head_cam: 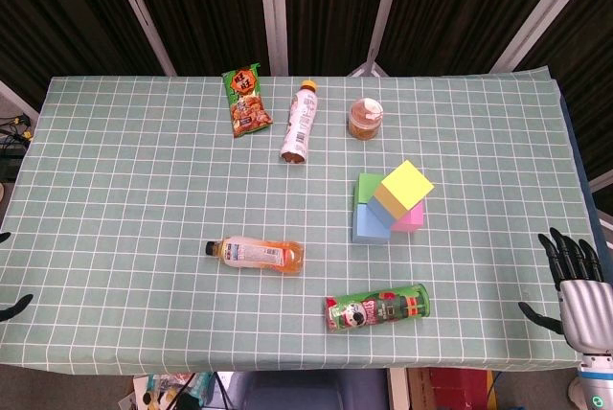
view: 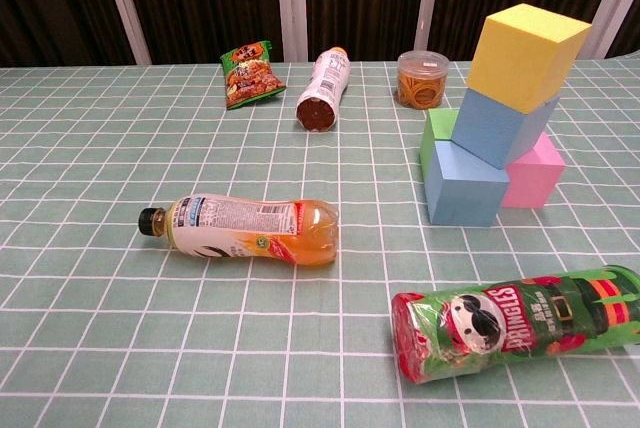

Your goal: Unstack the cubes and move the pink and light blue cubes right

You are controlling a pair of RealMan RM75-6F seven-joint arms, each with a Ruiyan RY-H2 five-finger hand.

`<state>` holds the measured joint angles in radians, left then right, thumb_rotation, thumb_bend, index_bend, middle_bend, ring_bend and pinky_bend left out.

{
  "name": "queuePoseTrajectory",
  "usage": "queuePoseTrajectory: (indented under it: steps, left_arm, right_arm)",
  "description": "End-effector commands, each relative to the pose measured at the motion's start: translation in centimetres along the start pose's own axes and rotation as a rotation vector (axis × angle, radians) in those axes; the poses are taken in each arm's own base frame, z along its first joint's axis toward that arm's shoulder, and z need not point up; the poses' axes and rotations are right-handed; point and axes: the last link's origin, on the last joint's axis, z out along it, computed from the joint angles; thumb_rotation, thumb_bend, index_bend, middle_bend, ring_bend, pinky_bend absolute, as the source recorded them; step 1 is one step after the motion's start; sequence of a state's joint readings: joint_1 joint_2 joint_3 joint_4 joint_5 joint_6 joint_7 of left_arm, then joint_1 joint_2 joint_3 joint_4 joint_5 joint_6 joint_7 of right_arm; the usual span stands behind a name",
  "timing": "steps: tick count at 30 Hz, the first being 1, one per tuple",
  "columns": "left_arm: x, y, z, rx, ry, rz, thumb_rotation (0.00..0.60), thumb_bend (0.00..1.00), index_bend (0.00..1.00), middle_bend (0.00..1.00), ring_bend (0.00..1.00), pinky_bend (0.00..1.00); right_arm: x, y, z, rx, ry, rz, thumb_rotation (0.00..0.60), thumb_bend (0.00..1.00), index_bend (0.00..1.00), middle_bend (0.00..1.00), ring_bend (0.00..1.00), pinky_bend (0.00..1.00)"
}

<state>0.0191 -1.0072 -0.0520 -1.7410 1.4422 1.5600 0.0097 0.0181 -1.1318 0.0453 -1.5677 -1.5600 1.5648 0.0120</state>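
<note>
The cube stack stands right of the table's middle. A yellow cube sits tilted on top of a light blue cube. That cube leans on a second light blue cube, a green cube and a pink cube, all three on the cloth. My right hand hovers at the table's right front edge, fingers spread, holding nothing, well apart from the stack. Of my left hand only dark fingertips show at the far left edge, spread and empty.
An orange drink bottle lies left of the stack. A green Pringles can lies in front of the stack. At the back are a snack bag, a lying bottle and a small jar.
</note>
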Motion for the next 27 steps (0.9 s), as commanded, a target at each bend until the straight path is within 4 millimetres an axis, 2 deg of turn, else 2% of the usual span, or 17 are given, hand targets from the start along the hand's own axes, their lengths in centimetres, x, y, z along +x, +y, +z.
queuePoseTrajectory:
  steps: [1,27]
  left_arm:
    - [0.09,-0.09,0.00,-0.001,-0.001,-0.005,0.600,0.15,0.19,0.00,0.00,0.00]
    - [0.29,-0.05,-0.28,0.007,0.016,-0.006,0.600,0.15,0.19,0.00,0.00,0.00]
  right_arm:
    - [0.14,0.07,-0.13,-0.004,0.004,0.002,0.600,0.08,0.02,0.02,0.06,0.00]
    - [-0.64,-0.55,0.64,0.022,-0.028,0.099,0.600,0.08,0.02,0.02,0.06,0.00]
